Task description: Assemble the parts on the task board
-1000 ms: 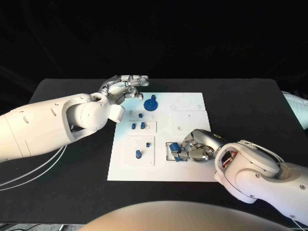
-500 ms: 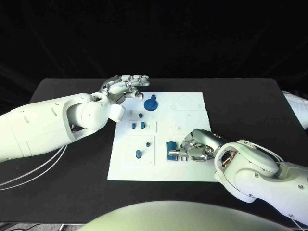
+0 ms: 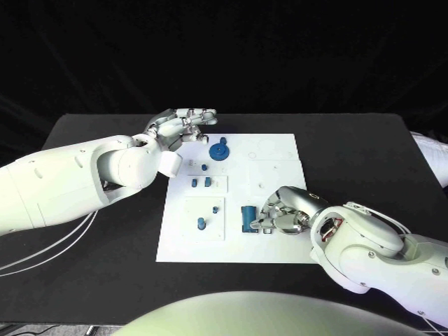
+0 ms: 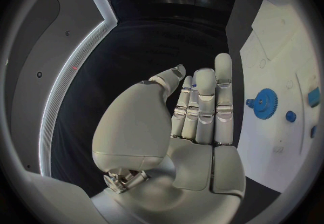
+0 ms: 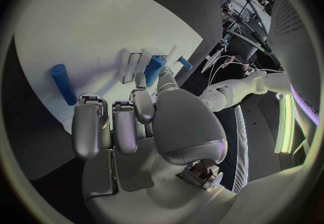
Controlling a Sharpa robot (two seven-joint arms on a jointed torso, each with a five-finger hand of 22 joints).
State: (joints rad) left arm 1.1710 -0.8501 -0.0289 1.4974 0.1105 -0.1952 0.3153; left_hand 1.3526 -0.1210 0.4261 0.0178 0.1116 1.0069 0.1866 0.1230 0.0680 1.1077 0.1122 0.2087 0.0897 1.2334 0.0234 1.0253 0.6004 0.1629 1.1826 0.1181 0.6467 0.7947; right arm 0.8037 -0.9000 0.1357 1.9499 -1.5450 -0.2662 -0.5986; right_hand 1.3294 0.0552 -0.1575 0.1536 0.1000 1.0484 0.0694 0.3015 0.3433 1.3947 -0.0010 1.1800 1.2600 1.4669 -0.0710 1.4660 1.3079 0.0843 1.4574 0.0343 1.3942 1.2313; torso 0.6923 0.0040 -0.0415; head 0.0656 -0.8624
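The white task board (image 3: 274, 164) lies mid-table. A blue cylinder (image 3: 247, 218) lies on its near part, just left of my right hand (image 3: 288, 213); the right wrist view shows this cylinder (image 5: 64, 83) right at the tips of the curled fingers (image 5: 88, 127). My left hand (image 3: 184, 124) hovers at the board's far left corner, its fingers (image 4: 202, 105) held straight and close together around nothing. A blue gear (image 3: 219, 152) (image 4: 263, 103) sits on the far part of the board. A blue peg (image 3: 202, 224) (image 5: 154, 70) stands in the near left panel.
Two small blue pieces (image 3: 194, 183) stand in the left middle panel, and a tiny one (image 3: 216, 209) is just below them. Black table (image 3: 103, 259) surrounds the board on every side. My right forearm (image 3: 386, 259) covers the near right of the table.
The blue cylinder has moved slightly left at my right hand's fingertips and now lies straight on the board. My left hand has stayed where it was.
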